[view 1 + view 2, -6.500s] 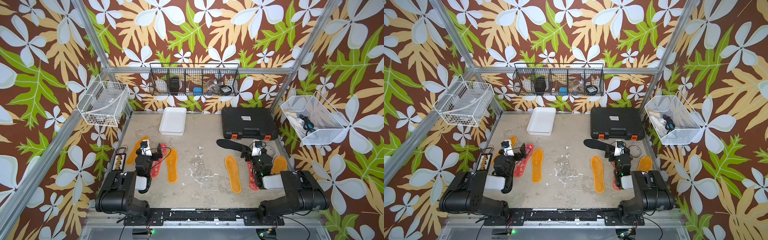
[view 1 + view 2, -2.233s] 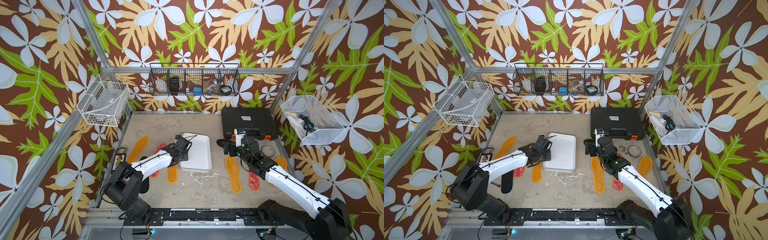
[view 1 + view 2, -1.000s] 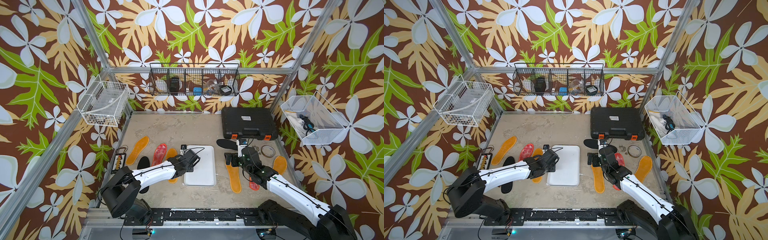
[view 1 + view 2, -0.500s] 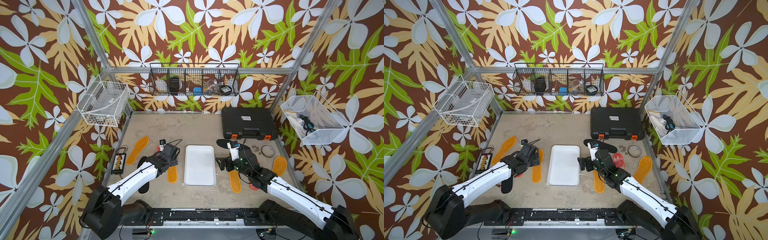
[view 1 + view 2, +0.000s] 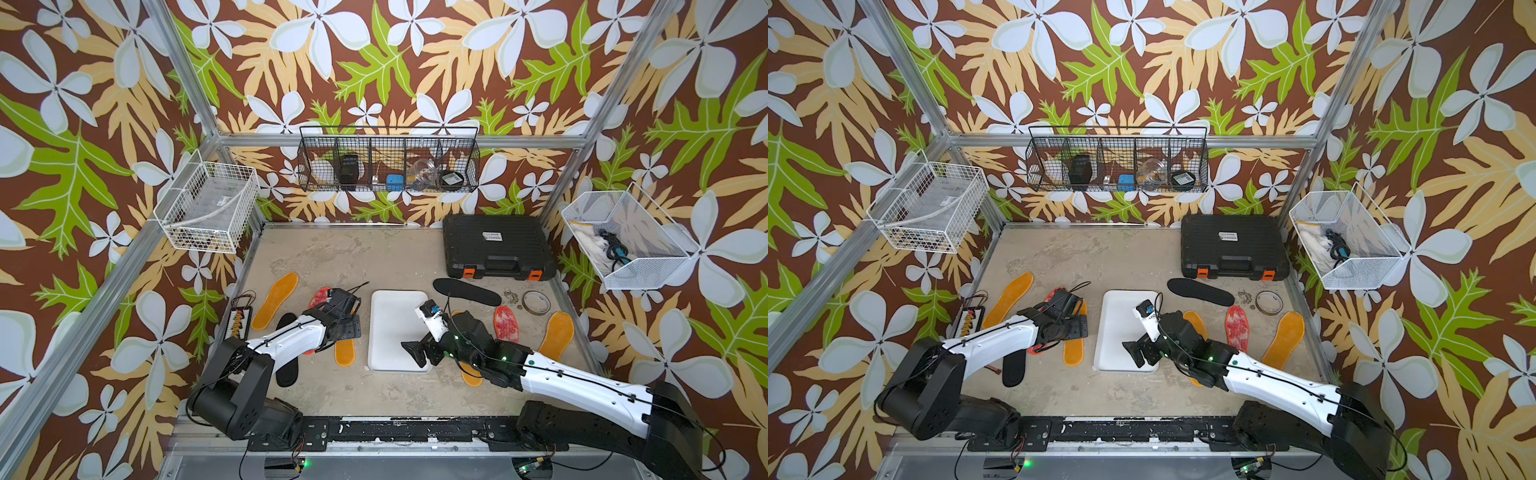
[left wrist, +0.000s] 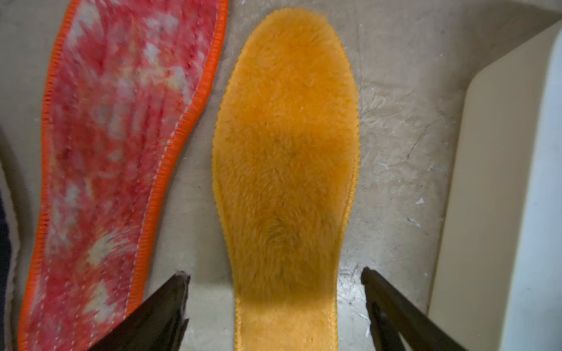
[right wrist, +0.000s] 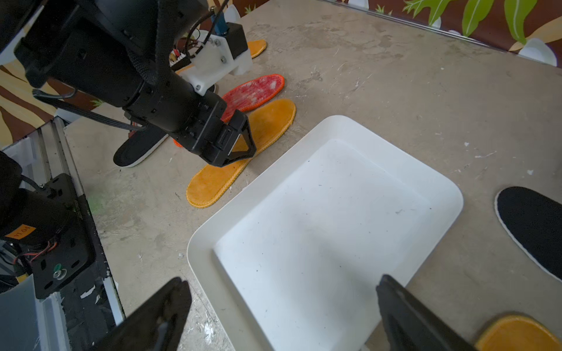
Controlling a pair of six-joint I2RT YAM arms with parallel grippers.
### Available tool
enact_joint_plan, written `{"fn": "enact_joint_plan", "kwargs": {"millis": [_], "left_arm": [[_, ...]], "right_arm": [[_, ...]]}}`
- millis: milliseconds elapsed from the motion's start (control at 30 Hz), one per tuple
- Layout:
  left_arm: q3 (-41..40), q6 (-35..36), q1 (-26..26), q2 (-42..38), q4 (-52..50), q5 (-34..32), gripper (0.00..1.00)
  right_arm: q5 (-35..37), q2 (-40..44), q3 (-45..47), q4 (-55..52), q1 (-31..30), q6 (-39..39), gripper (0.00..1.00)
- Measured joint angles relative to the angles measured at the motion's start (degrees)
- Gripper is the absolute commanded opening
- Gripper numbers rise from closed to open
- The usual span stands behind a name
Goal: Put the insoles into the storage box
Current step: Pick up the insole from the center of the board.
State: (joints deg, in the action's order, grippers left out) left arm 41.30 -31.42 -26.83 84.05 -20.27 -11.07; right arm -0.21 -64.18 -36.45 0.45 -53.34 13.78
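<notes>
Brightly, evenly lit from above in both top views, soft shadows only. At the left wrist, motion-blurred red-white insole (image 6: 115, 146) beside the left end effector (image 6: 273, 273); dark shadow band across the fuzzy orange insole (image 6: 286, 170) between its tips. Storage box (image 6: 517, 182) washed out on the opposite side.

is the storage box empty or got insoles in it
Empty: the storage box shows only a bare white floor in the right wrist view.

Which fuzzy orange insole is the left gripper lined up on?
The orange insole lying between the red-white insole and the storage box: the left gripper hovers above it, open fingers either side of it.
</notes>
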Motion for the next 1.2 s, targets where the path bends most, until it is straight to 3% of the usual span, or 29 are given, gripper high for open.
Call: {"fn": "enact_joint_plan", "kwargs": {"millis": [133,267,333,467,1033,1200], "left_arm": [[1.05,0.15,-0.96,3.78,0.57,-0.79,0.89],[2.05,0.11,-1.46,6.08,2.75,-2.56,0.75],[2.14,-0.02,-1.51,6.62,3.91,-3.15,0.63],[2.23,-0.09,-1.57,6.91,5.03,-4.09,0.52],[6.32,-0.28,-2.62,-1.84,-4.72,-4.13,0.51],[10.8,-0.68,-5.42,-4.72,-9.64,-5.84,0.51]], "right_arm": [[2.64,-1.57,-0.31,0.63,-0.59,-0.5,1.0],[6.4,0.66,0.63,1.95,-0.66,-0.52,1.0],[8.04,2.67,1.4,2.99,-0.66,-0.55,1.0],[11.32,6.8,3.1,4.44,-0.63,-0.7,1.0],[16.74,7.43,4.04,5.4,-0.63,-1.09,1.0],[18.43,7.87,3.69,5.07,-0.63,-1.07,1.0]]}}
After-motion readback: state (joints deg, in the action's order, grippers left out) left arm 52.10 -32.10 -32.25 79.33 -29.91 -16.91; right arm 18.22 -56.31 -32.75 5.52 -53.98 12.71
